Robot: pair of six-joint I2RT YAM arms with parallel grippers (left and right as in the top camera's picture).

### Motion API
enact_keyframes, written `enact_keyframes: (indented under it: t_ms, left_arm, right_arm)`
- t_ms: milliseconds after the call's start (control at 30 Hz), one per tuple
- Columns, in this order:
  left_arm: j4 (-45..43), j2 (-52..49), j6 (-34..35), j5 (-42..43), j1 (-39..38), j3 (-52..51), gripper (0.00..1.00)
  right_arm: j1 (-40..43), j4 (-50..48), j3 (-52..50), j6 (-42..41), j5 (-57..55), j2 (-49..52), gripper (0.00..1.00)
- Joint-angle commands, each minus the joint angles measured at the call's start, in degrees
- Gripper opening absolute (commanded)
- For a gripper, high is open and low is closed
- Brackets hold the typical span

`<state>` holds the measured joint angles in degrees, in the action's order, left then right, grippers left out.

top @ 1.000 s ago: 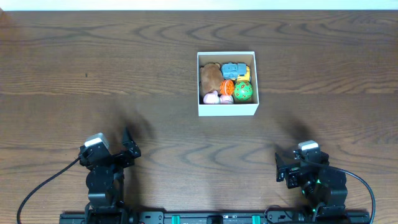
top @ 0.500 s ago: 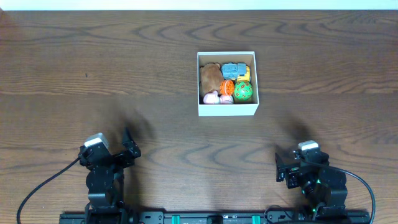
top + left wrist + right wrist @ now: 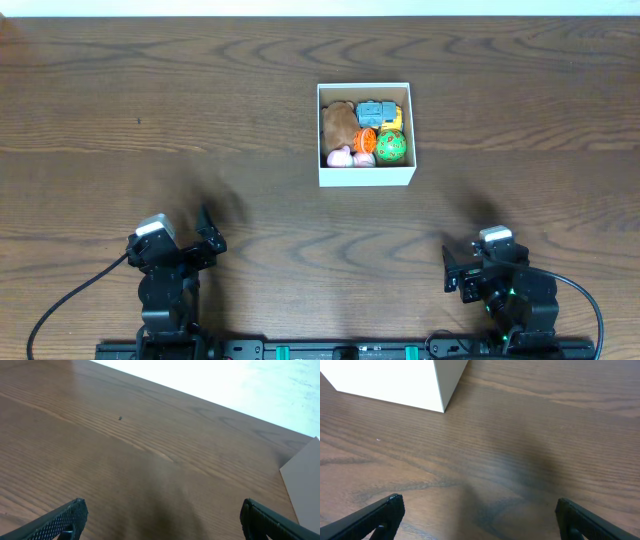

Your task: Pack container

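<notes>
The container point(image 3: 366, 176) is a square cardboard box with white walls, at the table's middle back. It holds several small toys: a brown plush point(image 3: 339, 123), a blue toy point(image 3: 375, 111), an orange one point(image 3: 365, 139), a green ball point(image 3: 391, 147) and pink pieces point(image 3: 341, 157). Its white wall also shows in the right wrist view point(image 3: 390, 380), and a corner shows in the left wrist view point(image 3: 302, 487). My left gripper point(image 3: 162, 517) is open and empty near the front left. My right gripper point(image 3: 477, 515) is open and empty near the front right.
The wooden table point(image 3: 150, 120) is bare around the box. A small dark speck point(image 3: 120, 418) lies on the wood at the left. Both arms point(image 3: 165, 265) point(image 3: 495, 280) sit at the front edge.
</notes>
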<state>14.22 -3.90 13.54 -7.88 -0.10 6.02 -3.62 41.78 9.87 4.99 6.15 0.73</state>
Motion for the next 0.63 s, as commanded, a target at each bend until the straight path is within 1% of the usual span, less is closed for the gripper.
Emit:
enact_keyframes:
  t_ms: [0,600]
  left_arm:
    - [0.17,0.31,0.31,-0.04,0.15,-1.55,0.98]
    - [0.17,0.31,0.31,-0.04,0.15,-1.55,0.98]
  right_arm:
    - [-0.11,-0.07,-0.57,-0.66,-0.15,-0.42,0.99]
    - [-0.11,-0.07,-0.57,-0.66,-0.15,-0.42,0.99]
